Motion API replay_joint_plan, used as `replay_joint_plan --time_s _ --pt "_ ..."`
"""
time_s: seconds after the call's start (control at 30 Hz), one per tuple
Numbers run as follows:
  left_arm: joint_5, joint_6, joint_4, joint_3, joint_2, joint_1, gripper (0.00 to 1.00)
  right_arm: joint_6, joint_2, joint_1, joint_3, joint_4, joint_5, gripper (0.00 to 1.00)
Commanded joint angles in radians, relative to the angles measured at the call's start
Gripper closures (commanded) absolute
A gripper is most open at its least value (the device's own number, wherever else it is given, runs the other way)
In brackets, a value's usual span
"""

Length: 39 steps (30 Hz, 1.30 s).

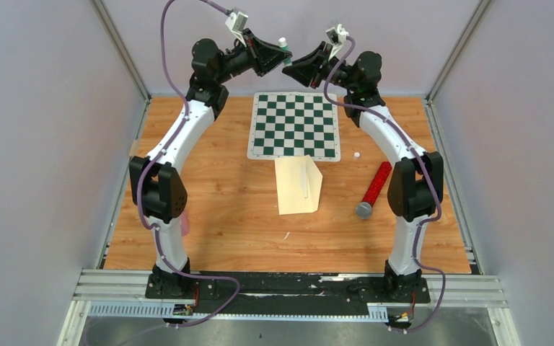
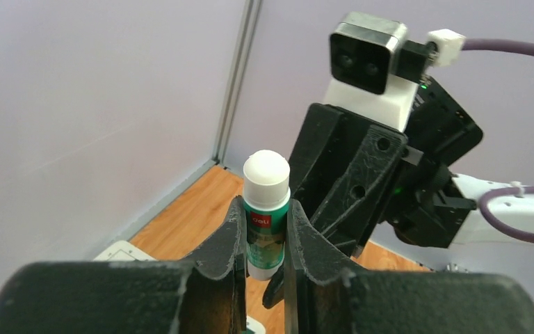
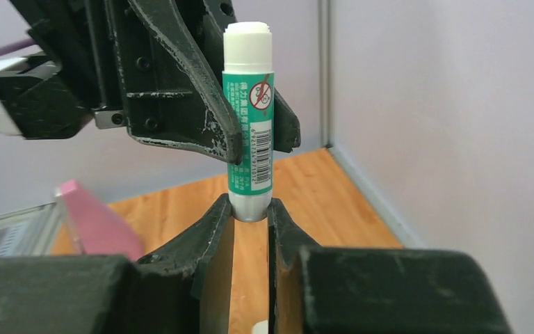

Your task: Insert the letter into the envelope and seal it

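Note:
A green glue stick (image 1: 283, 43) with a white top is held high above the table's back edge, upright between both grippers. My left gripper (image 2: 264, 216) is shut on its green body (image 2: 265, 191). My right gripper (image 3: 250, 209) is shut on its grey bottom end (image 3: 249, 206), just under the left fingers (image 3: 208, 104). The cream envelope (image 1: 297, 185) lies flat on the wood table below the chessboard, with its flap turned out to the right. The bordered letter is not visible as a separate sheet.
A green-and-white chessboard (image 1: 293, 124) lies at the back middle. A small white piece (image 1: 357, 154) sits by its lower right corner. A red cylinder (image 1: 375, 189) lies right of the envelope. A pink object (image 1: 185, 225) is beside the left arm's base.

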Motion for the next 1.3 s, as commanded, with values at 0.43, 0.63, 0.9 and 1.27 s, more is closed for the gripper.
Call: replay_joint_plan --time_s 0.43,0.63,0.9,1.27 --pt "0.161 -0.018 0.068 0.039 -0.007 0.014 1.0 0.352 0.077 -0.053 0.176 0.065 -0.327 0.8" --pt "-0.106 -0.044 -0.015 0.003 -0.042 0.007 1.0 0.081 -0.084 -0.035 -0.092 0.072 0.048 0.43" --pt "-0.319 -0.192 -0.1 0.086 -0.027 -0.022 1.0 -0.143 -0.117 0.035 -0.151 0.122 0.313 0.29" --pt "-0.383 -0.269 -0.17 0.096 -0.02 -0.023 1.0 -0.145 -0.035 0.052 -0.026 0.16 0.347 0.3"
